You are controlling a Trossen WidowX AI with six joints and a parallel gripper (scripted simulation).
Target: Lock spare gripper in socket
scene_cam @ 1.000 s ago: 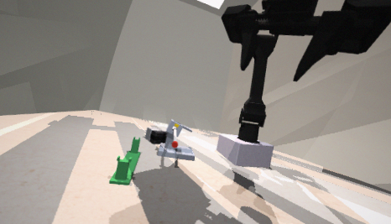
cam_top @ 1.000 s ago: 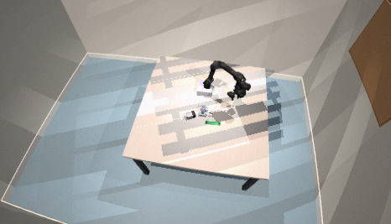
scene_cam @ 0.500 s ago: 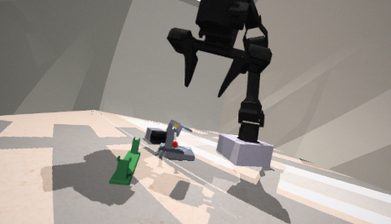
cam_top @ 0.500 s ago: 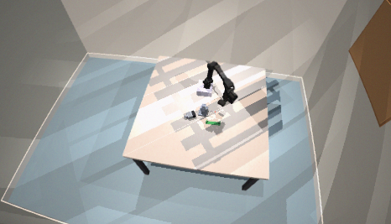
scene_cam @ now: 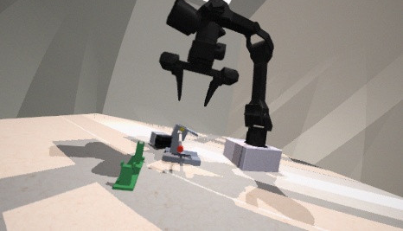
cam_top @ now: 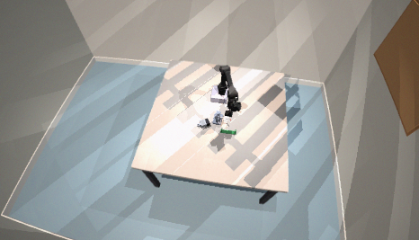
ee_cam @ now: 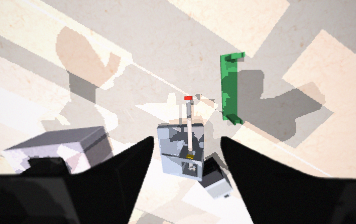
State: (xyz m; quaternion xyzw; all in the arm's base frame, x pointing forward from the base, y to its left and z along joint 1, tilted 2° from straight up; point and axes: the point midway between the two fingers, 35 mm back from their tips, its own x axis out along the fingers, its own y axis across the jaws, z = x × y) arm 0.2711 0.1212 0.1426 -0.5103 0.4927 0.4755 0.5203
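The grey mount (cam_top: 218,118) (scene_cam: 186,157) (ee_cam: 170,134) stands on the table, with a yellow mark at its upper part. The lock pin (scene_cam: 180,149) (ee_cam: 189,125) has a red head and a pale shaft that runs to the mount; how deep it sits in the socket is hidden. The spare gripper (cam_top: 204,123) (scene_cam: 157,140) (ee_cam: 216,181), dark with a light grey end, lies beside the mount. My gripper (scene_cam: 192,102) (ee_cam: 186,140) is open and empty, pointing down well above the mount, which shows between its fingertips in the wrist view.
A green holder (cam_top: 228,132) (scene_cam: 128,175) (ee_cam: 229,90) with raised ends stands on the table on the pin-head side of the mount. The arm's pale base block (cam_top: 218,96) (scene_cam: 260,159) (ee_cam: 55,145) is on the mount's other side. Patchy shadows cross the table top.
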